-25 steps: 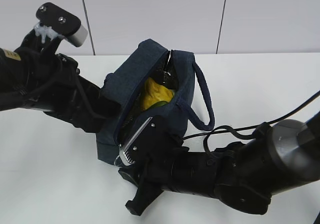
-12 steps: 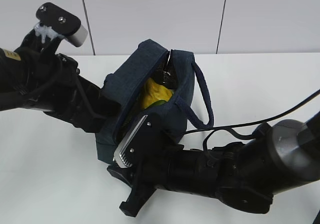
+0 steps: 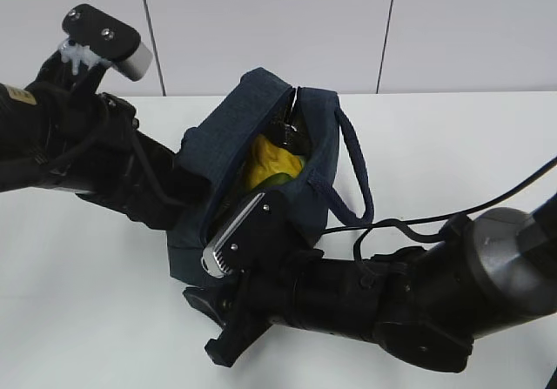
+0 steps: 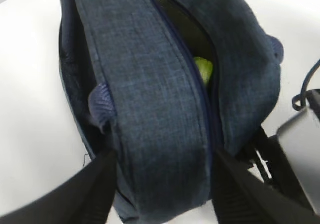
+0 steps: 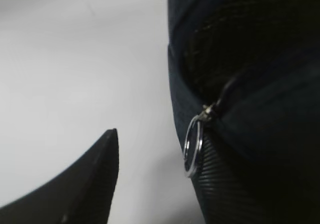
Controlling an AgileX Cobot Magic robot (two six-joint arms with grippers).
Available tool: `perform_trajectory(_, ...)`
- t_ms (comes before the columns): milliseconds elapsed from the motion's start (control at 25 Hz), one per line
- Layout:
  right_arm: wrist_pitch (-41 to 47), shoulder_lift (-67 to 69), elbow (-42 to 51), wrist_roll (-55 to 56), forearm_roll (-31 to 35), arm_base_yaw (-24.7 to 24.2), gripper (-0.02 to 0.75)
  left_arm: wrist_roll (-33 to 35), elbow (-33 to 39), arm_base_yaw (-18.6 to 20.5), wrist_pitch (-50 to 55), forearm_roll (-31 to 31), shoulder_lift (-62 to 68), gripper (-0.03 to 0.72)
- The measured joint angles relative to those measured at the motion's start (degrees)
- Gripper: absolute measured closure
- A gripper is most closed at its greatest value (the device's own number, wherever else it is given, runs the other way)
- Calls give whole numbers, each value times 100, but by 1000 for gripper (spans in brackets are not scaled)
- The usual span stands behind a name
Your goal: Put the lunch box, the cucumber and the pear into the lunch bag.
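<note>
Left hand (image 4: pixel 160 184) clamps the bag (image 3: pixel 261 145). Right hand (image 5: pixel 155 174) gapes, empty, beside the ring pull (image 5: pixel 192 146). Pinch the ring squarely before dragging.

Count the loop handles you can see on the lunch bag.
2. One handle arcs off the lunch bag on the right arm's side; the other handle shows as a stub on the opposite side wall in the left wrist view.

Left claw (image 4: pixel 160 184) clamped; right claw (image 5: pixel 160 179) spread
</note>
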Motion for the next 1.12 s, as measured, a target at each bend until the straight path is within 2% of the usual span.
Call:
perform_trajectory(240,21,0,0,13,267,0,342,0,0,0,0,0,0,323)
perform_trajectory(480,88,47,0,13,308,0,452,0,0,0,0,-7,0,323)
perform_trajectory(760,137,155,0,13,316,0,520,0,0,0,0,-7,0,323)
perform_trajectory(1120,151,157,0,13,316,0,733,0,0,0,0,-7,0,323)
